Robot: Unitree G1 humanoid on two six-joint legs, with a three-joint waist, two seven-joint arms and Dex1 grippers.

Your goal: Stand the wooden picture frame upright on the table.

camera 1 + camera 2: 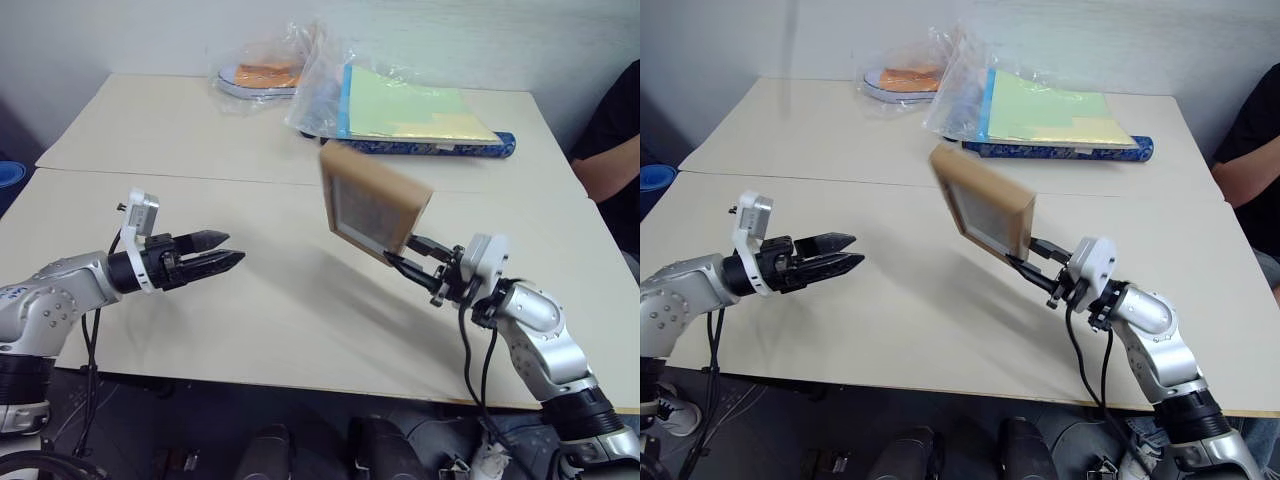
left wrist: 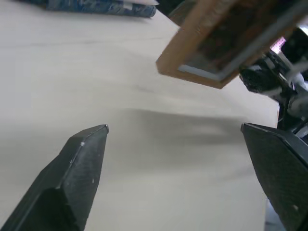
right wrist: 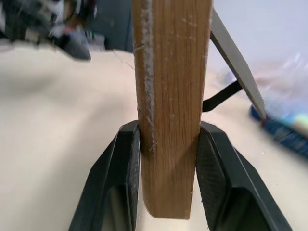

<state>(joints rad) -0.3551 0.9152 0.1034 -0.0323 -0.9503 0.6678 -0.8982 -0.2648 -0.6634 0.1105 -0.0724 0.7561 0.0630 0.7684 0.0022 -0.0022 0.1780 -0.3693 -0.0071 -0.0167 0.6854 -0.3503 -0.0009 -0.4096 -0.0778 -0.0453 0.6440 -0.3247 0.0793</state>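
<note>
Plain pale wall (image 1: 150, 35) runs behind my workspace, no marks on it, light even and soft. Far side, left of centre: clear plastic bag (image 1: 262, 68) w/ a round white-rimmed thing and smth orange inside, lying flat. Next to it, to my right: blue-edged folder (image 1: 420, 125) w/ green-yellow papers, partly under crinkled clear plastic (image 1: 318, 85), a patterned blue roll along its near side. Right edge: a person's arm in a black sleeve (image 1: 612, 140), elbow bent, close to the far right corner. Left edge: bit of smth blue (image 1: 10, 172), low down, can't tell what. Floor below the near edge is dark grey (image 1: 300, 400).
</note>
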